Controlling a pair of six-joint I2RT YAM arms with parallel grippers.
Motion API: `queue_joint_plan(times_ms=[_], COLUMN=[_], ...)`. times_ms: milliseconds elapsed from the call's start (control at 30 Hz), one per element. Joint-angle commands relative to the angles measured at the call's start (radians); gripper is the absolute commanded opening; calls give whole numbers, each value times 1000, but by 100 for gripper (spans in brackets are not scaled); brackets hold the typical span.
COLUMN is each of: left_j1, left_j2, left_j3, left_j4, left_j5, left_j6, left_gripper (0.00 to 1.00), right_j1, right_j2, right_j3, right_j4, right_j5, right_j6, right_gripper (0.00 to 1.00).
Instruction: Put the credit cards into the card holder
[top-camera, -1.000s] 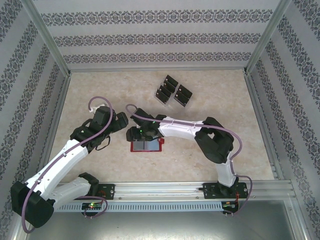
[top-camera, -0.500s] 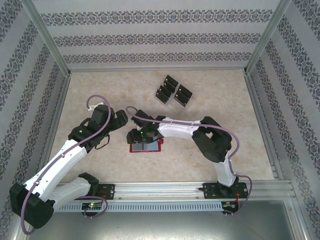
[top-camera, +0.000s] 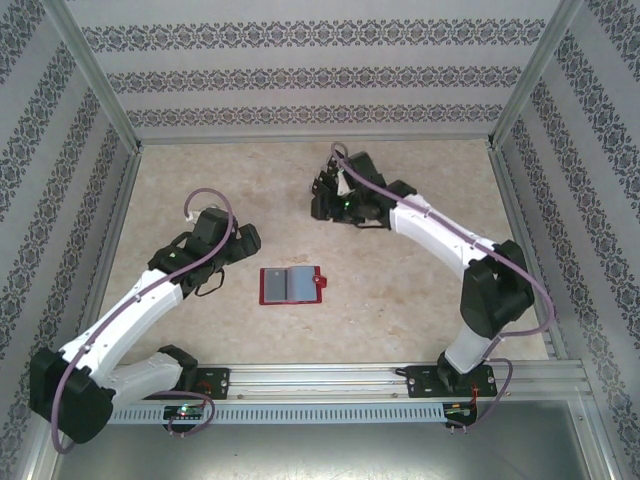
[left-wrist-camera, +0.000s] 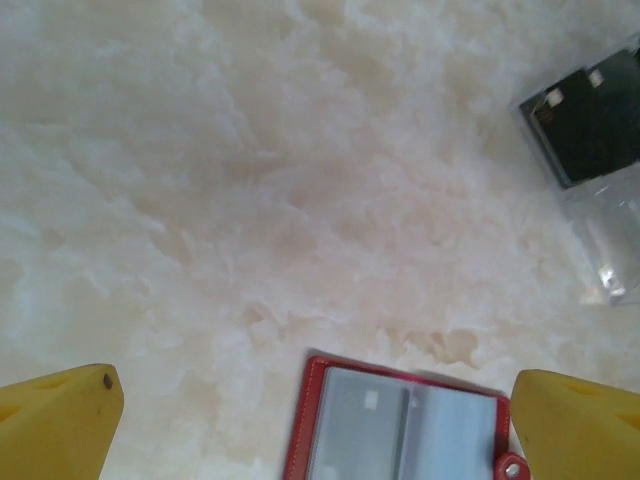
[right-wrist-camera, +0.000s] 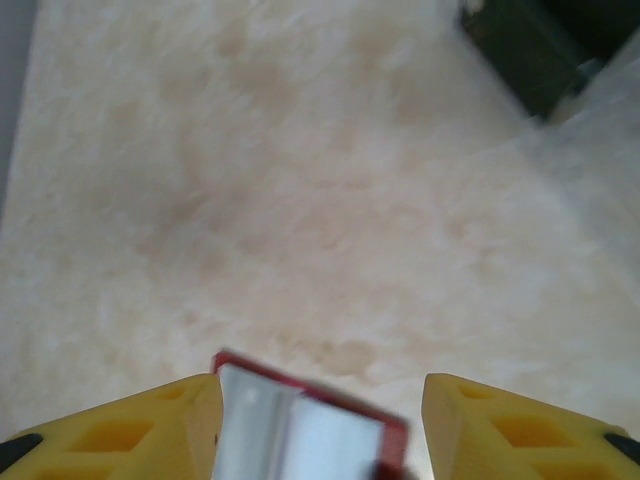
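Observation:
The card holder (top-camera: 290, 285) lies open on the table, red rim up and grey-blue inside showing, with nothing gripping it. My left gripper (top-camera: 245, 240) hovers just left of it, open. In the left wrist view its yellow fingers (left-wrist-camera: 60, 420) stand wide apart with the card holder (left-wrist-camera: 400, 430) low between them. Black credit cards (left-wrist-camera: 590, 125) stand in a clear rack (left-wrist-camera: 610, 250) at the back. My right gripper (top-camera: 322, 200) is up at that rack, open and empty. In the blurred right wrist view, the card holder (right-wrist-camera: 300, 430) shows between its fingertips (right-wrist-camera: 150, 430) and a dark card (right-wrist-camera: 530, 50) at the top right.
Patterned walls with metal posts (top-camera: 130, 150) close in the table on three sides. The mounting rail (top-camera: 330, 380) runs along the near edge. Bare marbled tabletop (top-camera: 420, 290) lies right of the card holder.
My right arm has swung from over the card holder to the rack at the back, uncovering the holder. My left gripper has shifted only slightly.

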Motion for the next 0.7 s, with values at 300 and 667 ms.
queue_joint_plan(times_ms=[300, 667], left_j1=[13, 13], left_j2=[209, 303], left_j3=[-23, -31], left_j4=[29, 82], left_j5=[95, 125], left_j6=[100, 111], left_gripper=[100, 100], right_j1=[-88, -186], right_j2=[370, 328], right_j3=[474, 451], right_j4=[-255, -280], right_j5=[211, 293], right_j6=[-364, -419], right_gripper=[38, 39])
